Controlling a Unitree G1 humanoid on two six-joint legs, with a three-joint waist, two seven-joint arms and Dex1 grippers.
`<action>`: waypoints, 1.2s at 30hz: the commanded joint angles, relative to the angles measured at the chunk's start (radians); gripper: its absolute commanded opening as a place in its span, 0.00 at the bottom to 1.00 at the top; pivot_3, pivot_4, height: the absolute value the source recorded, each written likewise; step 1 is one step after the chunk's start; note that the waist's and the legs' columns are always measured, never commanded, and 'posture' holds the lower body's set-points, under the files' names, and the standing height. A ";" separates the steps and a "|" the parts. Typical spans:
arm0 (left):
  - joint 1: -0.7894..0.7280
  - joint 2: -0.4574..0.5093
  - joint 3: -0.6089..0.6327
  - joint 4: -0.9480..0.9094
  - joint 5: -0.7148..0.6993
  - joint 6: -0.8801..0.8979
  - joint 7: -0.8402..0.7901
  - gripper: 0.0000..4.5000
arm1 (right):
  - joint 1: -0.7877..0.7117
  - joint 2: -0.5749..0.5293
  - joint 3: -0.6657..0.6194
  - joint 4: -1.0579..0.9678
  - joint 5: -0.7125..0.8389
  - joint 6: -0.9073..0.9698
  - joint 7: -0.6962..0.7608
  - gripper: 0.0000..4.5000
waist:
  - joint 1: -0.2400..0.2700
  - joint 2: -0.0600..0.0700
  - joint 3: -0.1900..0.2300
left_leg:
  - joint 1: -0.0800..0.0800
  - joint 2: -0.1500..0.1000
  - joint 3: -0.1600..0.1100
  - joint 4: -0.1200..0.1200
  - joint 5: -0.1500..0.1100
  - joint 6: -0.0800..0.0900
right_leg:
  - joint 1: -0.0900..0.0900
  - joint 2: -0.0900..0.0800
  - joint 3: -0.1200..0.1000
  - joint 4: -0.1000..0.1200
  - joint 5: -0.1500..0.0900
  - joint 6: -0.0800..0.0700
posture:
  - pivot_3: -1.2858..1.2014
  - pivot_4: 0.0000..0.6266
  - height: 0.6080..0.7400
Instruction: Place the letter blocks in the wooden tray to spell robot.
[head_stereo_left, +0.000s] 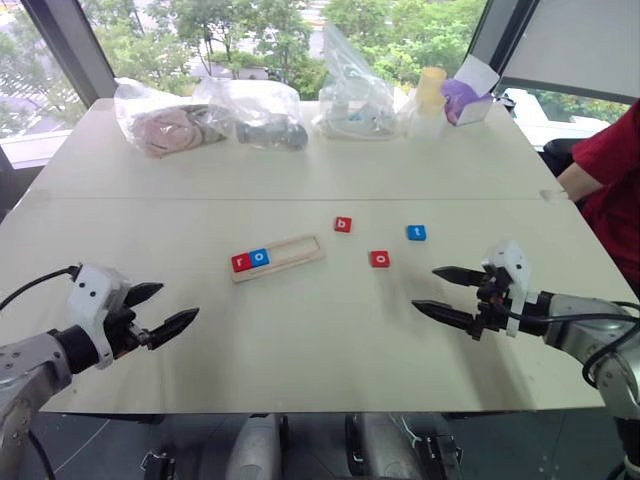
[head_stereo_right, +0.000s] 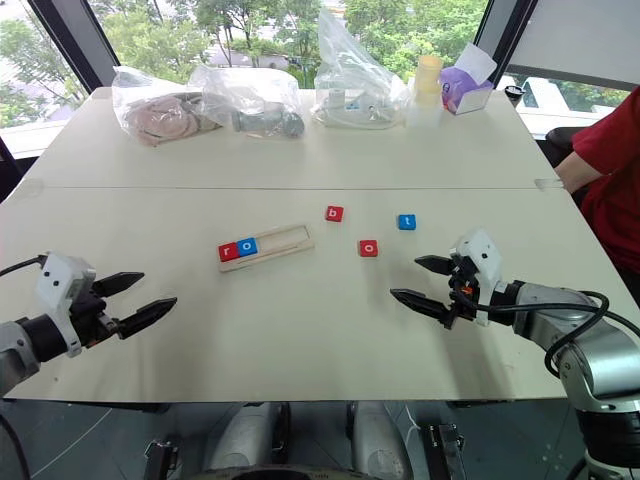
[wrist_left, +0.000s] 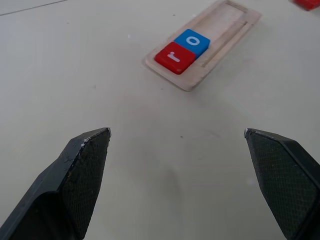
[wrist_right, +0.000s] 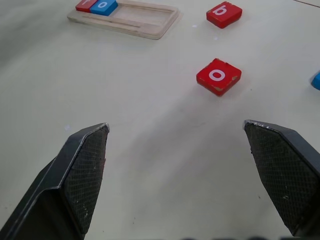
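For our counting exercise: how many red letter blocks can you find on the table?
3. The red r sits at the left end of the wooden tray. The red b and the red o lie loose on the table, right of the tray. None seems hidden.

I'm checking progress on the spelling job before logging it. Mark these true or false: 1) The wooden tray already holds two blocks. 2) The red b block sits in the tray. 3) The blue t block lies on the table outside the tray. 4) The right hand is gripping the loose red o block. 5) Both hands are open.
1) True: the wooden tray holds the red r block and the blue o block, side by side at its left end.
2) False: the red b block lies on the table, right of the tray.
3) True: the blue t block is outside the tray.
4) False: the right hand holds nothing; the red o block lies apart from it.
5) True: the left hand is open too.
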 joint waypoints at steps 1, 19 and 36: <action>-0.026 0.011 -0.001 0.011 0.000 -0.031 -0.014 1.00 | 0.000 0.009 -0.019 -0.043 0.003 -0.010 -0.021 0.99 | 0.000 0.000 0.000 | 0.000 0.000 0.000 0.000 0.000 0.000 | 0.000 0.000 0.000 0.000 0.000 0.000 | 0.52 0.24 1.00; -0.025 0.035 -0.026 0.049 0.040 -0.060 -0.035 1.00 | -0.031 0.036 0.026 -0.048 -0.021 -0.017 -0.085 0.99 | -0.001 0.000 0.000 | 0.000 0.000 0.000 0.000 0.000 0.000 | 0.000 -0.001 0.000 0.000 0.000 0.000 | 0.52 0.24 1.00; -0.417 0.183 -0.324 0.405 0.226 -0.279 -0.277 1.00 | -0.166 0.166 0.236 -0.193 0.040 0.164 -0.164 0.99 | -0.001 0.001 0.000 | -0.001 0.000 0.000 -0.001 0.000 0.000 | -0.002 -0.001 0.000 0.000 0.000 0.000 | 0.52 0.24 1.00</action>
